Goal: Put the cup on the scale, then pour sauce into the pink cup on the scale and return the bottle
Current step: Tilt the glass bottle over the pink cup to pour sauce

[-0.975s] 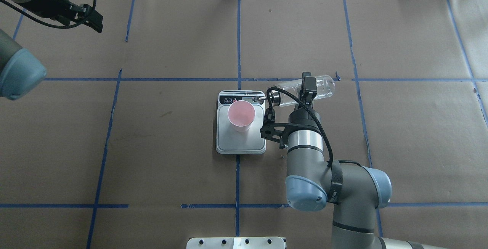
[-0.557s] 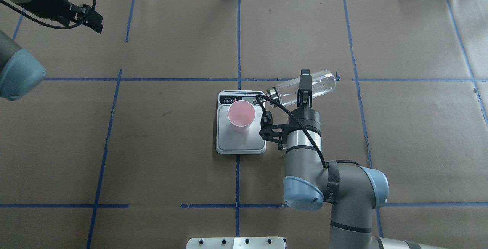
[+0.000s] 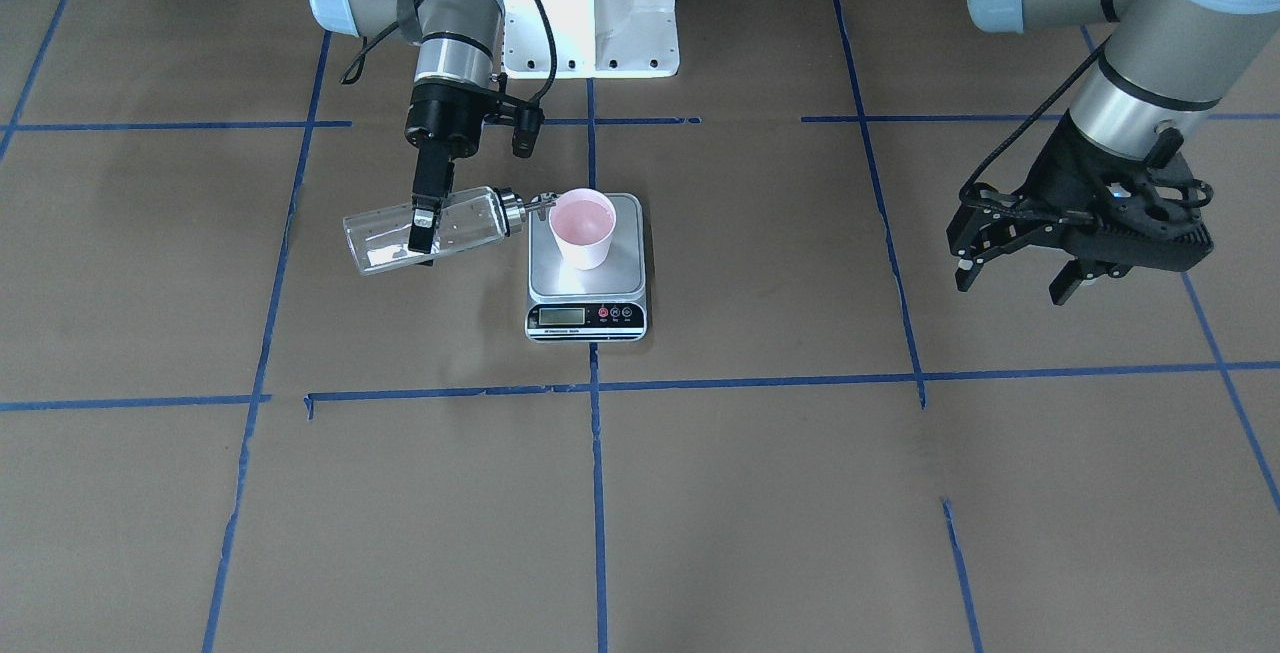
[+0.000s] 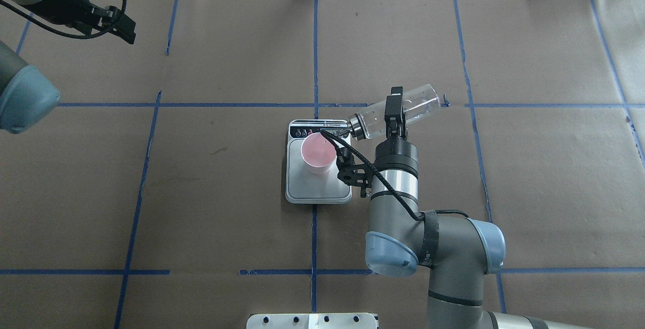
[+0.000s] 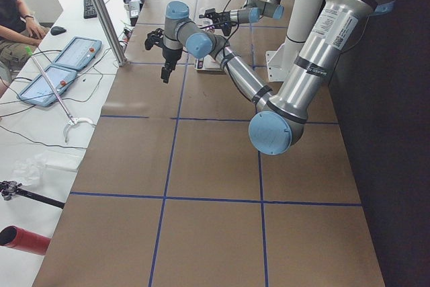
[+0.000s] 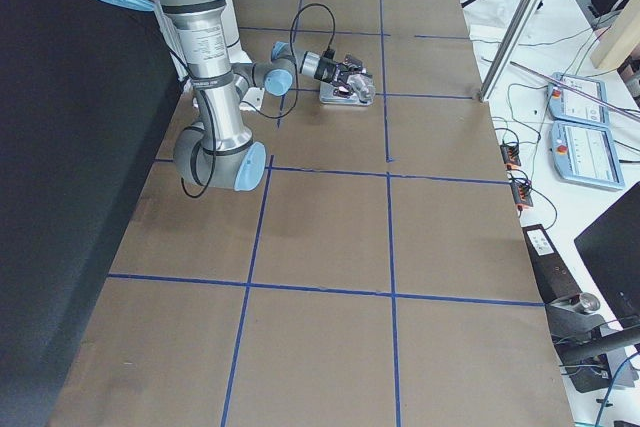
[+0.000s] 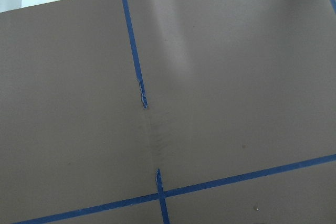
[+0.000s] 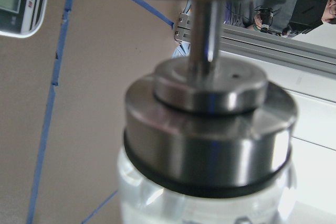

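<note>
Right gripper [image 4: 393, 112] clamped across the bottle [image 4: 419, 103], held tilted near horizontal; right wrist reaches out from the base, fingers pointing away from it; left gripper [image 3: 1012, 285] spread wide, holding nothing, raised above the table far out on the robot's left; left wrist angled downward

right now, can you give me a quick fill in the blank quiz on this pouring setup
1. The cup stands on the ____.
2. The hand shut on the tilted bottle belongs to the robot's ____ arm.
3. The left hand hangs ____ off to the side, holding nothing.

Missing words: scale; right; open.
</note>
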